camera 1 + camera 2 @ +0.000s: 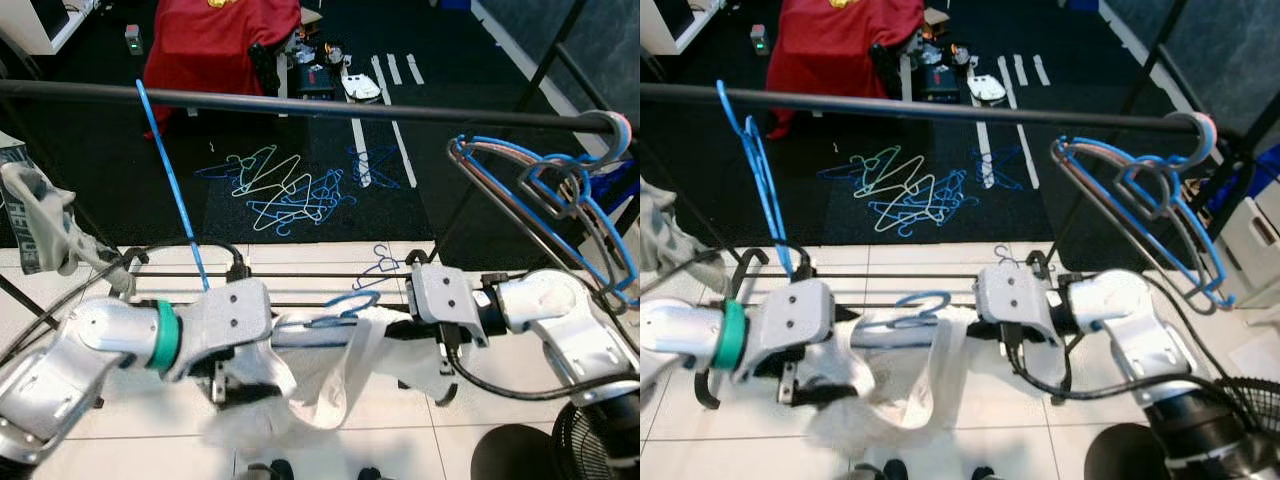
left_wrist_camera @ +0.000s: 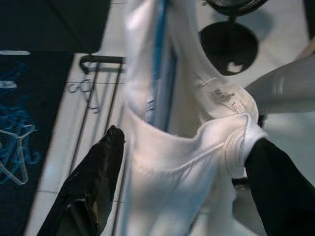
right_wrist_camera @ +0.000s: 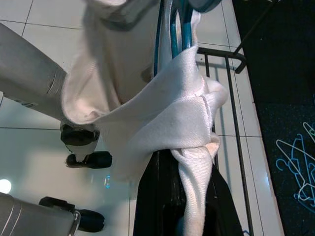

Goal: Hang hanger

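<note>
The blue hanger (image 1: 345, 305) sits low in the middle of the frame, between the two silver arms, with a white shirt (image 1: 325, 375) draped over it and hanging down. Its hook curls up just above the cloth. The left gripper (image 2: 182, 172) is on the left side of the shirt; in the left wrist view its two black fingers (image 2: 96, 169) are spread apart with the white cloth stretched between them. The right gripper (image 3: 184, 196) is on the right side of the shirt, and its fingers are squeezed together on a twisted bunch of the cloth. Under the arms is a floor of pale tiles (image 1: 150, 440), and a low black rack (image 1: 300, 275) crosses just behind the shirt. Across the top of the frame runs a dark rail (image 1: 330, 103). One blue hanger hangs from it at the upper left (image 1: 170, 185), and a bunch of hangers (image 1: 545, 190) hangs at the upper right end. Farther back is a dark carpet (image 1: 100, 190) with a pile of loose hangers (image 1: 285, 190) in the middle, and a red cloth (image 1: 215, 45) at the top.
</note>
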Robot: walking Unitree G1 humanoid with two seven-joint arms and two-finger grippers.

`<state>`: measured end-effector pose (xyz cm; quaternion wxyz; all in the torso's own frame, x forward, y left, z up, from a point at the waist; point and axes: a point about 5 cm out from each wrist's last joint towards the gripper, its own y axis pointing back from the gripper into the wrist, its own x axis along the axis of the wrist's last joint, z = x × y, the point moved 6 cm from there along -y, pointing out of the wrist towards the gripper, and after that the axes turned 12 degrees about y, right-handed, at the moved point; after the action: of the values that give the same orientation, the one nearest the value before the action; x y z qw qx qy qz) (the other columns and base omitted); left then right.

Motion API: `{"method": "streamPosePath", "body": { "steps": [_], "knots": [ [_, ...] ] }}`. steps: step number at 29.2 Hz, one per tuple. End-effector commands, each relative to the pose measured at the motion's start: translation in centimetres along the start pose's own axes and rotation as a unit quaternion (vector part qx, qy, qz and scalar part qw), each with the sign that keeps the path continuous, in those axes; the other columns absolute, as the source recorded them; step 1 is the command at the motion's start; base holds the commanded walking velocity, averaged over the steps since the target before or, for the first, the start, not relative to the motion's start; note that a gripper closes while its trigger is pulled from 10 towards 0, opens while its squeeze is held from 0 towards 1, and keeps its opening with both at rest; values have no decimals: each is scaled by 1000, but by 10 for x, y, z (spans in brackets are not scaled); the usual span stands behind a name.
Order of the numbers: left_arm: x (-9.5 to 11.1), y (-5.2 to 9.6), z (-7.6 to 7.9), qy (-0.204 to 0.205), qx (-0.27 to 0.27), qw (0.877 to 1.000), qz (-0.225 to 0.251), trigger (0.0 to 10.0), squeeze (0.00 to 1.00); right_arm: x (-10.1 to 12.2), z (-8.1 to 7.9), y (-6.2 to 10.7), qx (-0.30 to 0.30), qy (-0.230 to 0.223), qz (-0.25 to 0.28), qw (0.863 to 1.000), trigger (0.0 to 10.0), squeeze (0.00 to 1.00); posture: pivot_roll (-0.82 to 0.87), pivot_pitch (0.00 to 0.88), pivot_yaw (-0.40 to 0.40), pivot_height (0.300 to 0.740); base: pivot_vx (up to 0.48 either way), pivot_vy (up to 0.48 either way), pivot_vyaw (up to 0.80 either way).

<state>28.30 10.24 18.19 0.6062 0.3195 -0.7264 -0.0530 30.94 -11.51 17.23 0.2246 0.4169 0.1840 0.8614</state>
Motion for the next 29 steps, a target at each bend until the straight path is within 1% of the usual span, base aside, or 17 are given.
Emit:
{"method": "streamPosePath", "body": {
  "steps": [1,2,3,5,6,7,12,13,14,16,17,18,20,22,26,27,29],
  "knots": [
    [6,5,-4,1,4,1000,10,10000,0,0,-3,0,2,1,5,1000,0,0,-13,126,93,740,0,0,0],
    [6,5,-4,1,4,1000,10,10000,0,0,-3,0,2,1,5,1000,0,0,-13,126,93,740,0,0,0],
    [8,7,-5,7,5,1000,14,10000,247,0,-3,0,3,0,5,1000,0,0,-14,126,93,740,0,0,0],
    [8,7,-5,7,5,1000,14,10000,247,0,-3,0,3,0,5,1000,0,0,-14,126,93,740,0,0,0],
    [10,7,-4,9,1,1000,22,10000,694,0,-4,-1,3,-1,5,1000,0,0,-17,128,95,740,0,0,0],
    [11,8,-1,9,-10,1000,24,10000,1000,-1,-5,-1,4,-2,5,1000,0,0,-19,129,96,740,0,0,0],
    [16,9,-4,10,-1,999,37,10000,1000,-5,-8,1,7,-5,-2,1000,0,0,-22,128,97,740,0,0,0],
    [19,12,-9,14,7,999,45,10000,1000,-7,-11,3,9,-8,-5,1000,0,0,-22,128,99,740,0,0,0],
    [19,12,-9,14,7,999,45,10000,1000,-7,-11,3,9,-8,-5,1000,0,0,-22,128,99,740,0,0,0],
    [25,21,-16,21,8,998,60,10000,1000,-10,-15,5,6,-15,-9,1000,0,0,-22,127,105,740,0,0,0],
    [25,21,-16,21,8,998,60,10000,1000,-10,-15,5,6,-15,-9,1000,0,0,-22,127,105,740,0,0,0],
    [25,25,-16,20,-2,998,61,10000,1000,-11,-17,6,4,-18,-10,1000,0,0,-20,126,109,740,0,0,0],
    [25,25,-14,16,-7,998,60,10000,1000,-12,-18,6,2,-20,-11,1000,0,0,-20,123,115,740,0,0,0],
    [25,21,-17,3,5,998,61,10000,1000,-11,-17,5,-3,-20,-9,1000,0,0,-21,121,117,740,0,0,0],
    [25,18,-20,3,14,998,61,10000,1000,-10,-16,4,-5,-20,-7,1000,0,0,-23,119,116,740,0,0,0],
    [26,16,-22,-2,21,998,64,10000,0,-10,-15,3,-5,-19,-6,1000,0,0,-23,117,116,740,0,0,0],
    [25,12,-21,-6,24,998,63,10000,0,-9,-14,3,-7,-18,-5,1000,0,0,-22,114,117,740,0,0,0]
  ]
}}
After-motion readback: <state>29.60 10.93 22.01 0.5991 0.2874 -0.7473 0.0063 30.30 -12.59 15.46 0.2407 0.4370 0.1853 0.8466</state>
